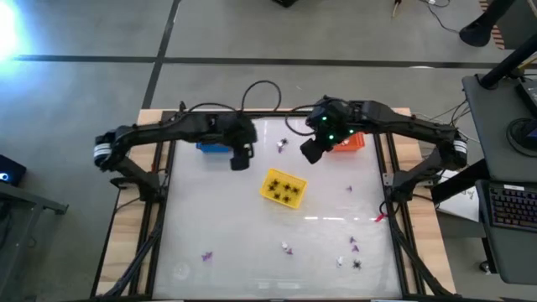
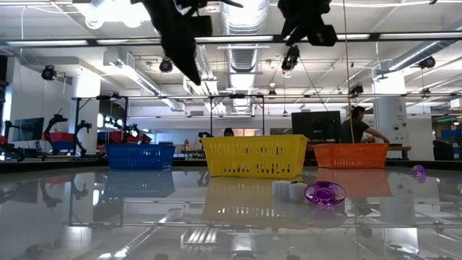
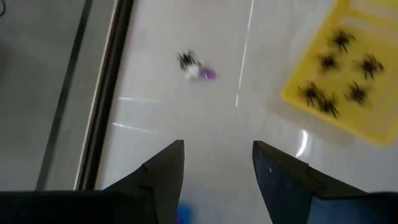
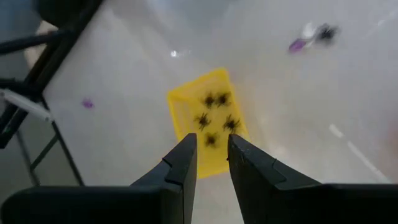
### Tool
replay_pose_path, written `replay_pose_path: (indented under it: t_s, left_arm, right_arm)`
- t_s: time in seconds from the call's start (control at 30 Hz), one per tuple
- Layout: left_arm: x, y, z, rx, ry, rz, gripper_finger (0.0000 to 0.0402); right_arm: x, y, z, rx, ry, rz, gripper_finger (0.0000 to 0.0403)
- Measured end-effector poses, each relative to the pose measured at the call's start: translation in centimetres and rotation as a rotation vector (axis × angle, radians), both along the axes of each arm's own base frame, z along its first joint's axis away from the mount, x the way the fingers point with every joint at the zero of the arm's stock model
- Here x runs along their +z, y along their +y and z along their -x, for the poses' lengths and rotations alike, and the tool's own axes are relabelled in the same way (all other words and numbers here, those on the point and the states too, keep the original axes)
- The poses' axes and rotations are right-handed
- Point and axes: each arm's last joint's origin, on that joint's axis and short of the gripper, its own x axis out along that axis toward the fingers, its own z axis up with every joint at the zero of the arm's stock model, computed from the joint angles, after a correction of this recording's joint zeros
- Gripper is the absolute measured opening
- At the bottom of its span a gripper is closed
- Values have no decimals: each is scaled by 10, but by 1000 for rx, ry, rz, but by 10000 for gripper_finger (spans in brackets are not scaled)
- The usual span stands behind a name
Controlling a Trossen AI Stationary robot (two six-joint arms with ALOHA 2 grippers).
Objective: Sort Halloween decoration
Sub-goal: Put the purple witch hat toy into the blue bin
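Risk, mixed cluster: a black spider point(image 3: 185, 60), a white bit point(image 3: 193, 73) and a purple bit point(image 3: 209, 74) lie touching one another near the far edge of the table point(image 1: 252, 235); if you close on them together, you carry two kinds into one basket.
Risk, slick top: the table is glossy, so in my judgement a tiny piece can skid away from a closing finger.
Risk, arm crossing: both arms hang near that cluster; you could knock one against the other.
Left gripper point(image 3: 217, 168): fingers part open, nothing between them; it hangs above the table just beside the blue basket point(image 1: 211, 147).
Right gripper point(image 4: 211, 155): fingers a narrow gap apart, nothing seen in the gap; raised near the orange basket point(image 1: 348, 143).
Yellow basket point(image 1: 282, 187): mid-table, holds several black spiders point(image 4: 214, 118).
Halloween decoration, loose: purple, white and black pieces point(image 1: 352, 245) scattered along the near edge, well apart from the baskets.
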Motion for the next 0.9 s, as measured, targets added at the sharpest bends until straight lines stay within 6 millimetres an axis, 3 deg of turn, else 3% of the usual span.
replay_pose_path:
  t_s: [0.2, 0.53, 0.9]
  left_arm:
    - [-9, 25, -30, 43, -27, 83, 174]
    - [-45, 63, -75, 122, -16, 244, 174]
    - [-82, 84, -107, 338, -31, 442, 174]
  right_arm:
    - [15, 1, 15, -53, -31, 108, 82]
    - [24, 3, 25, -19, -53, 203, 82]
    - [23, 3, 26, 50, -25, 271, 82]
